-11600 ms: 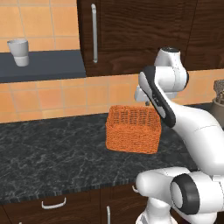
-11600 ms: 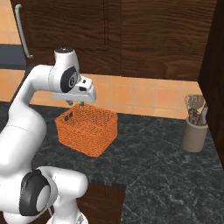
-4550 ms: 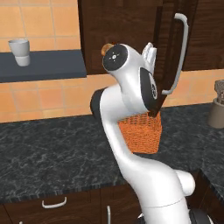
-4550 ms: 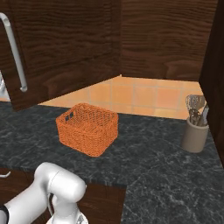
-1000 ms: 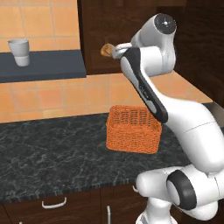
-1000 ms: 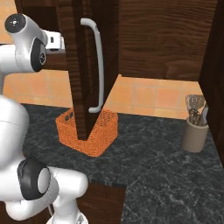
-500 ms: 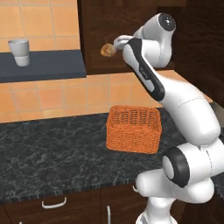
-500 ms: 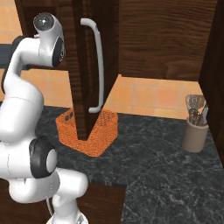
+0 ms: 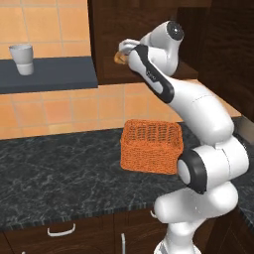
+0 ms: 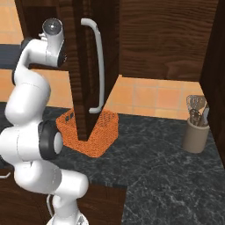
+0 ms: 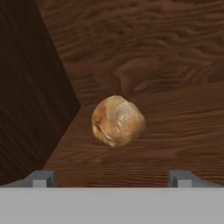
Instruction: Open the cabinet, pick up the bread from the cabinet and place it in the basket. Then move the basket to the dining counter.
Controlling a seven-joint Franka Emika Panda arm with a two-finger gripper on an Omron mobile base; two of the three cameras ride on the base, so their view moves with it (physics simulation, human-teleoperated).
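Note:
The cabinet [image 9: 106, 30] stands open, its door [image 10: 88, 88] with the silver bar handle [image 10: 99, 66] swung out toward me. The bread [image 11: 117, 120], a small tan roll, lies on the wooden cabinet floor, also seen as the roll [image 9: 118, 58] in the left base view. My gripper [image 11: 111, 179] is open just in front of the roll, one fingertip on each side, not touching it. In the left base view the hand [image 9: 125, 48] reaches into the cabinet. The orange basket [image 9: 151, 146] sits on the black counter below, partly behind the door [image 10: 90, 132]. The dining counter is out of view.
A white cup [image 9: 23, 58] stands on a dark shelf [image 9: 54, 79] left of the cabinet. A utensil holder [image 10: 196, 132] is at the right on the black speckled counter [image 9: 59, 173]. Drawers with curved handles [image 9: 61, 230] run below.
The cabinet door, shut at first, has been swung open. Over the last second the arm has stretched out and the hand has pushed closer to the bread.

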